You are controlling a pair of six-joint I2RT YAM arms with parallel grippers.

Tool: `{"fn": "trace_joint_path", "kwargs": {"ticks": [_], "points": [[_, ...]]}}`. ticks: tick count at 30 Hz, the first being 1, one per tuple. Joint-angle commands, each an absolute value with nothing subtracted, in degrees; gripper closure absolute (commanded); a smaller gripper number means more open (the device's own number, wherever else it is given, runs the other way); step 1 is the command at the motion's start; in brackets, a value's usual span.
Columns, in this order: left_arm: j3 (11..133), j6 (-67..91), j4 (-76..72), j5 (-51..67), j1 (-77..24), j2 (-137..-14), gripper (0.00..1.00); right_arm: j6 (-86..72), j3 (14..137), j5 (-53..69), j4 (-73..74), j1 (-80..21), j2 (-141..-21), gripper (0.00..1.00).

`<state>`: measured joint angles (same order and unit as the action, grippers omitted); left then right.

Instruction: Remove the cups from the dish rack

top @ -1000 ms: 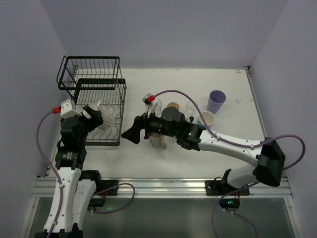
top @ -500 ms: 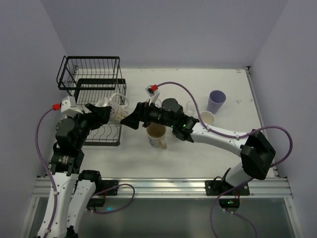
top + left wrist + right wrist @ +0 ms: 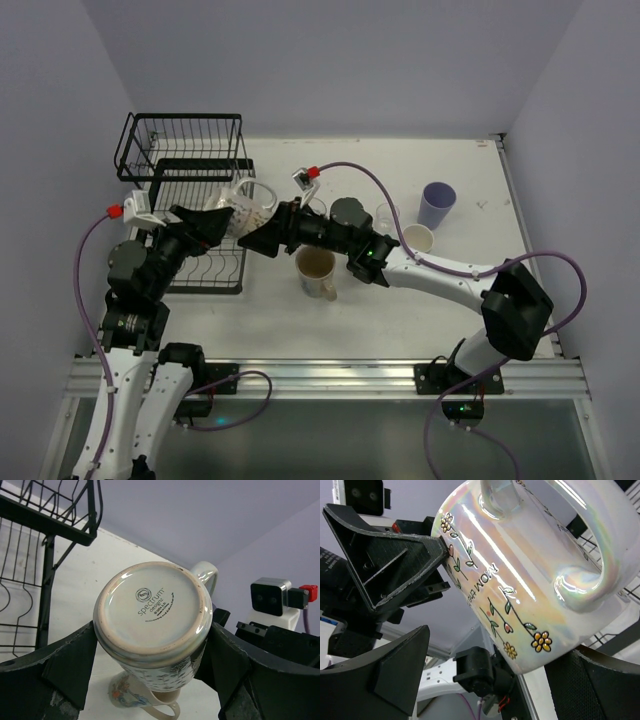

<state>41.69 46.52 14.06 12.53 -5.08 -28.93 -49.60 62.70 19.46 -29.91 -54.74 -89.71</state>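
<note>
The left pincer [image 3: 152, 647] grips the pearly mug [image 3: 152, 611] near its base. The right pincer [image 3: 487, 655] is spread wide, the mug's flowered body between its fingers.

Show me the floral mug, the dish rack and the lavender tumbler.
floral mug [image 3: 152, 607]: left wrist view, its underside.
dish rack [image 3: 185, 135]: top external view, basket's back wall.
lavender tumbler [image 3: 435, 210]: top external view, outer wall.

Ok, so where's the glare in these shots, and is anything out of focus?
Right wrist view: bright white glare streaks run along the iridescent mug and its handle, and the background behind it is soft. Left wrist view: the lettering on the mug's base is sharp, with a mild sheen round its rim. Top view: even light, only faint shadows, no obvious blur.
</note>
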Motion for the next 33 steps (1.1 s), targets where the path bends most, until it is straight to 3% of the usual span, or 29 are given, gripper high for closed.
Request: {"fn": "trace_joint_path", "kwargs": {"ticks": [1, 8, 10, 13, 15, 16, 17, 19, 20, 23, 28, 33], "points": [[43.6, 52.6, 1.9, 19.2, -6.1, -28.0, 1.0, -50.2, 63.5, 20.0, -39.9, -54.8, -89.8, 0.1], [40.3, 57.3, -5.3, 24.7, -6.9, -28.0, 1.0, -47.5, 62.5, 17.2, -44.2, -54.8, -87.7, 0.25], [38.5, 58.0, -7.8, 26.6, -7.3, -28.0, 0.99, -45.9, 61.9, 15.8, -45.1, -54.8, -86.1, 0.33], [37.4, 57.3, -8.6, 28.8, -7.6, -28.6, 0.89, -43.2, 59.8, 14.9, -46.1, -54.8, -83.1, 0.5], [37.3, 55.9, -8.5, 30.5, -7.6, -29.3, 0.76, -41.7, 57.1, 13.3, -46.3, -54.8, -81.0, 0.64], [37.1, 55.4, -8.4, 31.1, -7.6, -29.5, 0.69, -41.1, 56.0, 12.7, -46.1, -54.8, -78.5, 0.77], [37.0, 54.8, -8.3, 31.6, -7.6, -30.0, 0.51, -39.5, 54.0, 11.7, -45.8, -54.8, -77.4, 0.83], [37.1, 52.8, -8.3, 34.3, -7.6, -30.8, 0.3, -37.5, 52.6, 10.7, -40.6, -54.8, -73.2, 0.98], [37.3, 52.0, -8.3, 35.2, -7.6, -31.6, 0.16, -35.3, 52.5, 9.7, -37.9, -54.8, -71.6, 1.0], [38.5, 48.7, -7.7, 39.2, -7.6, -33.3, 0.03, -31.9, 52.0, 8.2, -29.2, -54.8, -65.9, 1.0], [40.8, 45.0, -7.7, 45.2, -7.6, -34.8, 0.0, -26.5, 54.6, 4.5, -11.4, -54.8, -58.8, 1.0], [46.0, 34.2, 4.3, 42.5, -7.6, -34.2, 0.0, -24.8, 60.3, 1.6, 12.0, -54.8, -52.7, 1.0]]}}
